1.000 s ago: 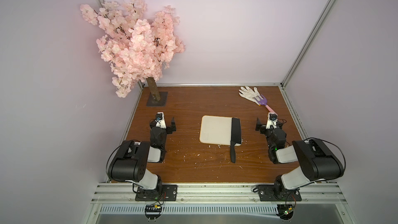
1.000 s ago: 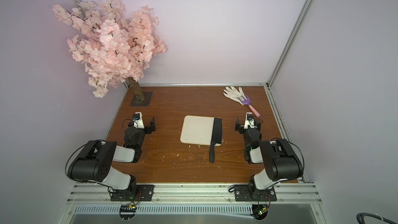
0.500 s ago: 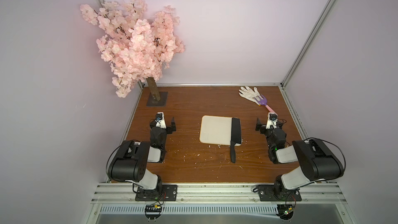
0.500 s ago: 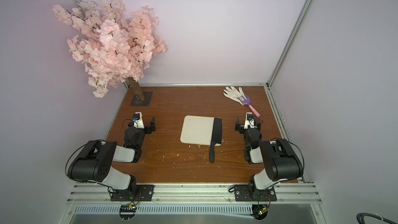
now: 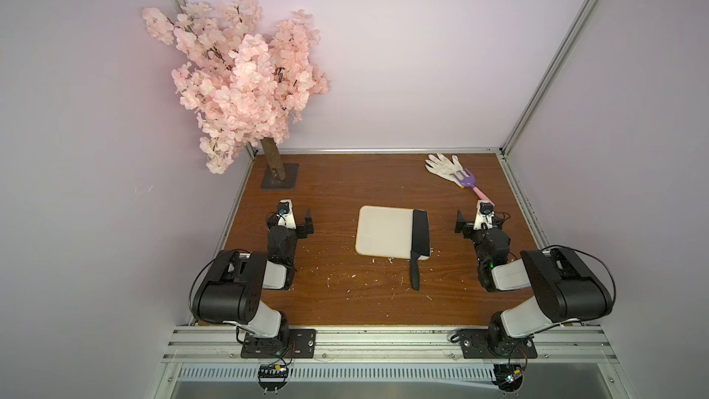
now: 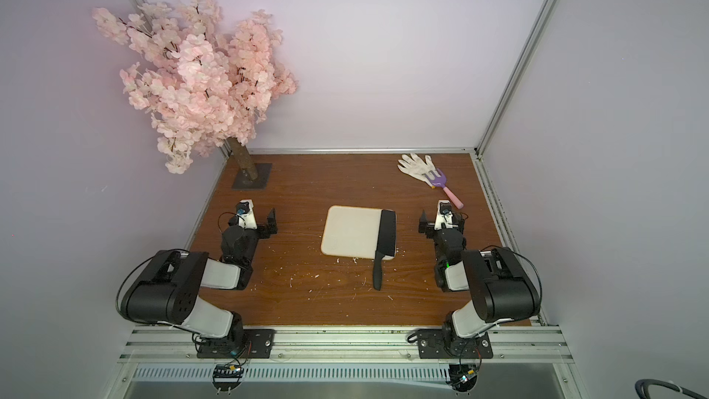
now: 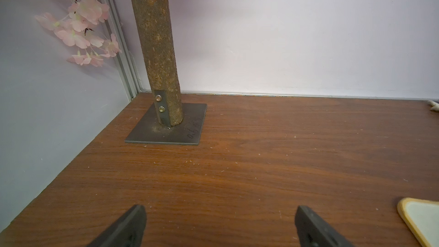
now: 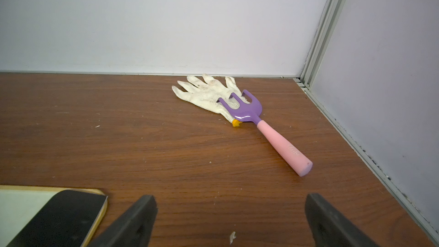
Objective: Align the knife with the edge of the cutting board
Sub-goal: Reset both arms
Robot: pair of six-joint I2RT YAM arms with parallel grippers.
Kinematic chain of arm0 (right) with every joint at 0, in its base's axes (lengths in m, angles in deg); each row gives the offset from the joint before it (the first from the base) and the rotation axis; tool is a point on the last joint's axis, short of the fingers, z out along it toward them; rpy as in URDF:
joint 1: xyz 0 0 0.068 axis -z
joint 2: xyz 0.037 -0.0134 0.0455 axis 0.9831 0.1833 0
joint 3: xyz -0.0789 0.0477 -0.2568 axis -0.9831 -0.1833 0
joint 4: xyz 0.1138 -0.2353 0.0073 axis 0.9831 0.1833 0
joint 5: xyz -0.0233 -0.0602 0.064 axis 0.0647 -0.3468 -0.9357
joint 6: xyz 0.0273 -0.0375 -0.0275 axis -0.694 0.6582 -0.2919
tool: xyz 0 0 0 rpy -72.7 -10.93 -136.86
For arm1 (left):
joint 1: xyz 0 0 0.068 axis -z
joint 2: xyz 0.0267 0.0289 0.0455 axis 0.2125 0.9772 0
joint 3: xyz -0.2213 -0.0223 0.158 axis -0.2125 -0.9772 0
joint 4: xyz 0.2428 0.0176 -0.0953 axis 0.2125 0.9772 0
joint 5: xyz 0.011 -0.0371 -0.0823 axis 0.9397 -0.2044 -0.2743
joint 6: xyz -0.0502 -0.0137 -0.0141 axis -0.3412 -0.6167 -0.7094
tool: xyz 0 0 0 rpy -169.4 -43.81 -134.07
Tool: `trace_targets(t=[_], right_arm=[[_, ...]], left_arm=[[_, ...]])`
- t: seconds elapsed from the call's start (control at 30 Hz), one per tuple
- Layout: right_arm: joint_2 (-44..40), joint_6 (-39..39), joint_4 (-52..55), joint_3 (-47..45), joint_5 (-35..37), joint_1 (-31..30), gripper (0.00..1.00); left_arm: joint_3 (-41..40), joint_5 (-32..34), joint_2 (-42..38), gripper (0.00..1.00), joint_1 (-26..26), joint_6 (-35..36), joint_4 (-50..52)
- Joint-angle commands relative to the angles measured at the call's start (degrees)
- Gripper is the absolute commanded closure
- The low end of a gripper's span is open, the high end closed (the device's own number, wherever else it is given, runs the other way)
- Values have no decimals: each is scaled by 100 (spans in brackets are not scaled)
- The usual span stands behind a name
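In the middle of the bench (image 5: 337, 305), we see the knife (image 5: 419, 237) lying flat along the cutting board (image 5: 383, 234) edge facing the right gripper (image 8: 231, 199), its handle overhanging toward the bench's front edge. That gripper and the left gripper (image 7: 219, 212) both stand wide and empty, well clear, so we judge the alignment done.
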Motion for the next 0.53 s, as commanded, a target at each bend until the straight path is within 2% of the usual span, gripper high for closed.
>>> trace_targets(t=[0.0, 0.5], right_arm=[[-66, 58, -63, 14, -18, 10, 1], [-66, 53, -60, 19, -22, 9, 0]], left_arm=[[30, -60, -26, 1, -61, -38, 45], [30, -56, -23, 1, -65, -42, 44]])
